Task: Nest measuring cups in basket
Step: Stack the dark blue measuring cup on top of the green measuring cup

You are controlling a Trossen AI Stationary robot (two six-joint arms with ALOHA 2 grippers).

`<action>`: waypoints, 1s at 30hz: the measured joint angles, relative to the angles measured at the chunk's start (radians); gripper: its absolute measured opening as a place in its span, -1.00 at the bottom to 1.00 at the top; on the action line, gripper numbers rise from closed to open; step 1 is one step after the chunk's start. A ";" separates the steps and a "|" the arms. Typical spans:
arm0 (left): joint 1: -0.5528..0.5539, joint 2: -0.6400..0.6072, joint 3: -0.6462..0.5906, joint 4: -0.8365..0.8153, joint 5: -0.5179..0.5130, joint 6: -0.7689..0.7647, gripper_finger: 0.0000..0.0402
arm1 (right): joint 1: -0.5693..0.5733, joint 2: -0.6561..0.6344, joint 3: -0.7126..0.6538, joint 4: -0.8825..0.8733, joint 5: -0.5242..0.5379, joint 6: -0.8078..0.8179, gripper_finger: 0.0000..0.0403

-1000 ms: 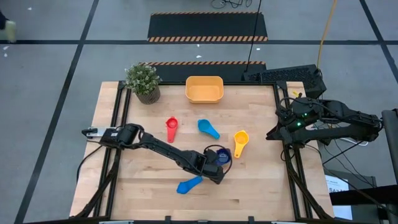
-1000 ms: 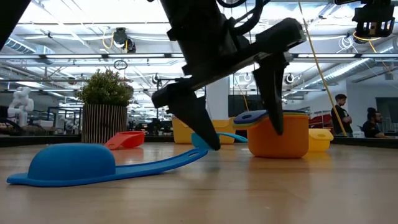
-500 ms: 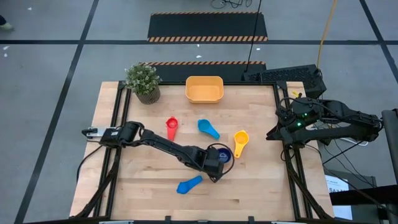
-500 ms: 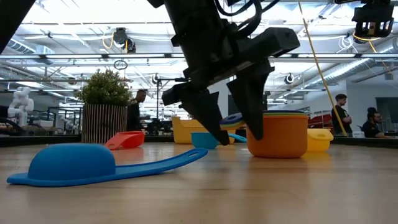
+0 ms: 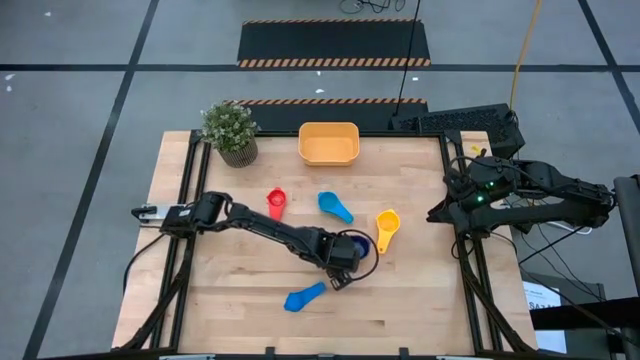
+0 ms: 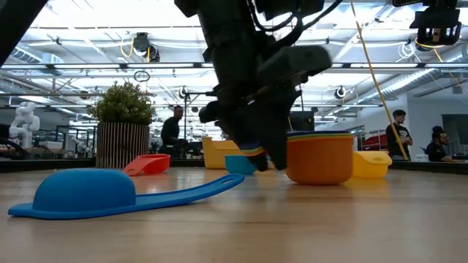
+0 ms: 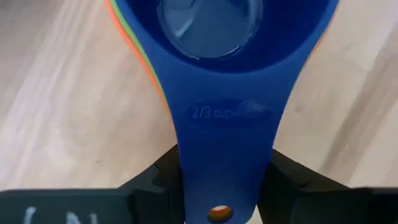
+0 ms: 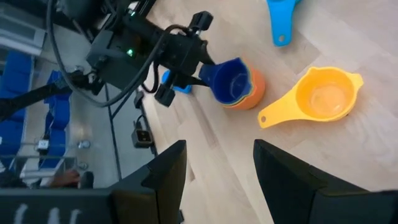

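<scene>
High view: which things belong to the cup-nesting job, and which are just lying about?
Job: basket, nested stack (dark blue cup on top), red cup, yellow cup, two light blue cups, left gripper with jaws on the stack's handle.
Lying about: potted plant; right gripper, idle over the table's right side.

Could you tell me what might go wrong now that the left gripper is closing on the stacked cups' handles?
The left gripper grips only the handle ends of the nested stack, so the stack could tilt or separate on lifting. The yellow cup sits close by and might be knocked. The basket is far across the table, a long carry.
</scene>
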 joint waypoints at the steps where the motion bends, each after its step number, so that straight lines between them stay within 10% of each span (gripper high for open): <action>1: 0.002 0.000 0.000 -0.021 0.001 0.009 -0.23 | 0.000 0.000 0.000 0.000 0.006 0.006 -0.10; 19: 0.008 -0.004 -0.002 -0.225 0.000 0.303 -0.41 | 0.000 0.000 0.000 0.012 0.164 0.070 -0.10; 30: 0.013 -0.004 -0.001 -0.288 -0.064 0.276 0.11 | 0.000 0.000 0.000 0.043 0.213 0.111 -0.10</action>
